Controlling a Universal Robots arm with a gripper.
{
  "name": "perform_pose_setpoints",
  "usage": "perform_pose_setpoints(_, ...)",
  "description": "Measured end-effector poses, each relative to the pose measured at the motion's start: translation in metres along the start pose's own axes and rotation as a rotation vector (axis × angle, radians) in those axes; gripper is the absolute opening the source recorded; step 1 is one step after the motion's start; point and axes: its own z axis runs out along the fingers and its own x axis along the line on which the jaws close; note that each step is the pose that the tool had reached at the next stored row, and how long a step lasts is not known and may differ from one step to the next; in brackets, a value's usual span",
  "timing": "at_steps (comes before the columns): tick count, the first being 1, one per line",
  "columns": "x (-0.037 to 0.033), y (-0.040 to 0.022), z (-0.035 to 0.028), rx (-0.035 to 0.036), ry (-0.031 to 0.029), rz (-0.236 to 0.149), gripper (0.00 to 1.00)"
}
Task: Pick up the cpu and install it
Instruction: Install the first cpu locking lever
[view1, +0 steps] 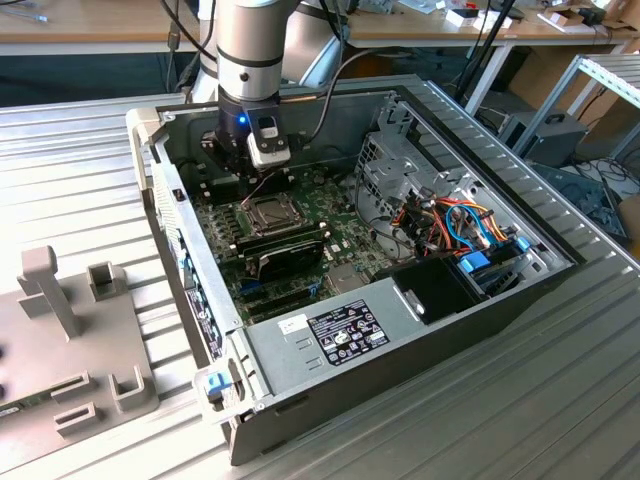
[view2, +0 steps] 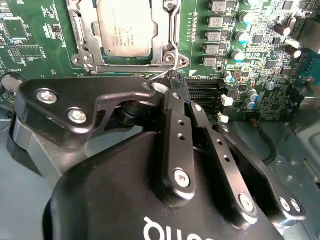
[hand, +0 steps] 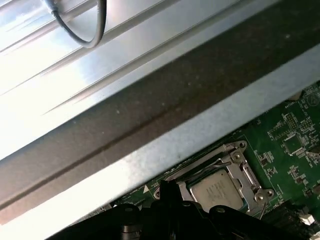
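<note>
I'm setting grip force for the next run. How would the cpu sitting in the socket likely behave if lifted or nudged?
The cpu is a thin flat square with a metal top, so probably rigid, light and not apt to roll. That smooth top may be slippery. It lies low inside the socket frame, so a sideways nudge would likely jam it rather than slide it.

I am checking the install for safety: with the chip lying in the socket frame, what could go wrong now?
1. The cpu lies in the socket frame, whose plate looks open; if not seated flat, clamping might damage it.
2. The tool hangs low beside the socket, so a small sideways drift might scrape the motherboard.
3. The loose wire lever near the tool might catch.
</note>
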Motion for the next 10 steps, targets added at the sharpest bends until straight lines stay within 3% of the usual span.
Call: perform_pose_setpoints(10, 0.0000, 0.0000, 0.0000, 0.0000, 0.0000, 0.000, 0.11)
